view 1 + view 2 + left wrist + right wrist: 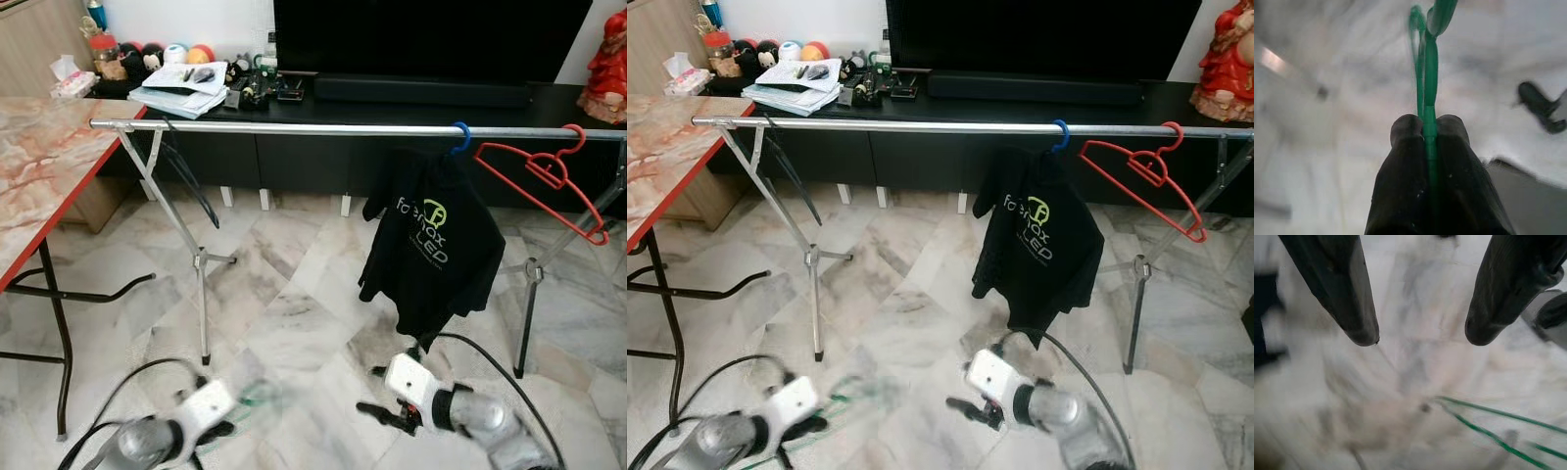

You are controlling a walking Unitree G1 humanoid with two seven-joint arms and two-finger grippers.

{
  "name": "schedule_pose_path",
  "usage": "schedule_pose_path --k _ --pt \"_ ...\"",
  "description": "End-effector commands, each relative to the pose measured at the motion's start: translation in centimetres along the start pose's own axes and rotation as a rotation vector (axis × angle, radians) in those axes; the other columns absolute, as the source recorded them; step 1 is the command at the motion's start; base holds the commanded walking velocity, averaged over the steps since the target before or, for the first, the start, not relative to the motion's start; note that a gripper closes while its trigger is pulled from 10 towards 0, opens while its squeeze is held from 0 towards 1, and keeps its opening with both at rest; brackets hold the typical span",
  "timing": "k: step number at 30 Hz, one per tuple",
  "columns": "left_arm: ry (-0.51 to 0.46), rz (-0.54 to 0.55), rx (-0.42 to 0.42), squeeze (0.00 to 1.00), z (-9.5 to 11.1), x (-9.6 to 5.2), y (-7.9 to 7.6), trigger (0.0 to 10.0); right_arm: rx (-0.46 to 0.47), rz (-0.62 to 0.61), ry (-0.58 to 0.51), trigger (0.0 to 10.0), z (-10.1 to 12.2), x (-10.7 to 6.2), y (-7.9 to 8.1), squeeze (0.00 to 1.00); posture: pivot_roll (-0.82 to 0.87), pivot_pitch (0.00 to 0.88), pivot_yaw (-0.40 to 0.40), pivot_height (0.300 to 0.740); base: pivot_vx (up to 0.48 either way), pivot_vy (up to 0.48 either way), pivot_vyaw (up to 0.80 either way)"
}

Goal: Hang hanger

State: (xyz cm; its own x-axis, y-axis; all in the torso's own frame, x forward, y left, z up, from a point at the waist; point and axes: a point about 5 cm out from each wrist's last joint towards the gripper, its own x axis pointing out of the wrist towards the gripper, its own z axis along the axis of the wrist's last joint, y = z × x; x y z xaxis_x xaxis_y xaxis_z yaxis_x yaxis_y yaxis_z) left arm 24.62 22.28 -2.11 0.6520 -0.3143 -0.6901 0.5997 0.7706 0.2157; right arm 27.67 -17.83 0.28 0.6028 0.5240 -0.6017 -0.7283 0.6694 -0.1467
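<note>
left gripper (1425,134): low over floor, fingers clamped on green hanger (1427,58)
right gripper (1420,338): low, fingers spread wide, holding nothing
rail (323,128): above; black shirt (431,245), red hanger (544,181) hang there

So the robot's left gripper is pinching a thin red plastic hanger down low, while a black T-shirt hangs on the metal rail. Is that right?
Not quite: the thin plastic hanger pinched in the left gripper is green, not red, as the left wrist view shows. The red hanger is the empty one already hooked on the metal rail. The black T-shirt does hang on the rail.
</note>
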Motion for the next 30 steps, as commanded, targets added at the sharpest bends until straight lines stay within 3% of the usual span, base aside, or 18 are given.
schedule_pose_path --k 1,5,6,8,9,11,14,20,30 --pt "0.078 0.086 -0.167 0.00 -3.0 -0.9 -0.2 10.0 0.199 -0.162 0.087 10.0 -2.9 -0.6 0.0 0.00 -0.02 0.151 0.024 0.740 0.000 0.000 0.00" --pt "0.192 0.272 -0.410 0.00 -7.9 -2.8 -1.2 10.0 0.700 -0.522 0.187 10.0 -8.9 -2.6 1.8 0.00 -0.02 0.159 0.024 0.740 0.000 0.000 0.00" --pt "0.192 0.272 -0.410 0.00 -7.9 -2.8 -1.2 10.0 0.700 -0.522 0.187 10.0 -8.9 -2.6 1.8 0.00 -0.02 0.159 0.024 0.740 0.000 0.000 0.00" --pt "0.216 0.303 -0.464 0.00 -8.9 -3.3 -1.7 10.0 0.804 -0.585 0.238 10.0 -10.8 -3.5 3.0 0.00 -0.02 0.161 0.024 0.740 0.000 0.000 0.00" --pt "0.241 0.336 -0.510 0.00 -9.9 -3.7 -2.3 10.0 0.861 -0.633 0.321 10.0 -12.7 -4.4 4.6 0.00 -0.01 0.164 0.024 0.740 0.000 0.000 0.00" --pt "0.258 0.350 -0.544 0.00 -10.5 -4.0 -2.8 10.0 0.864 -0.647 0.370 10.0 -13.8 -5.0 5.8 0.00 -0.01 0.169 0.025 0.740 0.000 0.000 0.00" --pt "0.257 0.357 -0.568 0.00 -10.8 -4.1 -3.3 10.0 0.899 -0.642 0.344 10.0 -14.1 -5.0 6.7 0.00 -0.02 0.174 0.028 0.740 0.000 0.000 0.00" --pt "0.225 0.395 -0.619 0.00 -10.2 -3.6 -3.4 10.0 0.936 -0.649 0.337 10.0 -14.3 -5.0 7.2 0.00 -0.03 0.174 0.030 0.740 0.000 0.000 0.00" --pt "0.222 0.433 -0.639 0.00 -10.1 -3.6 -3.0 10.0 0.893 -0.617 0.320 10.0 -13.7 -4.5 6.9 0.00 -0.03 0.167 0.029 0.740 0.000 0.000 0.00"
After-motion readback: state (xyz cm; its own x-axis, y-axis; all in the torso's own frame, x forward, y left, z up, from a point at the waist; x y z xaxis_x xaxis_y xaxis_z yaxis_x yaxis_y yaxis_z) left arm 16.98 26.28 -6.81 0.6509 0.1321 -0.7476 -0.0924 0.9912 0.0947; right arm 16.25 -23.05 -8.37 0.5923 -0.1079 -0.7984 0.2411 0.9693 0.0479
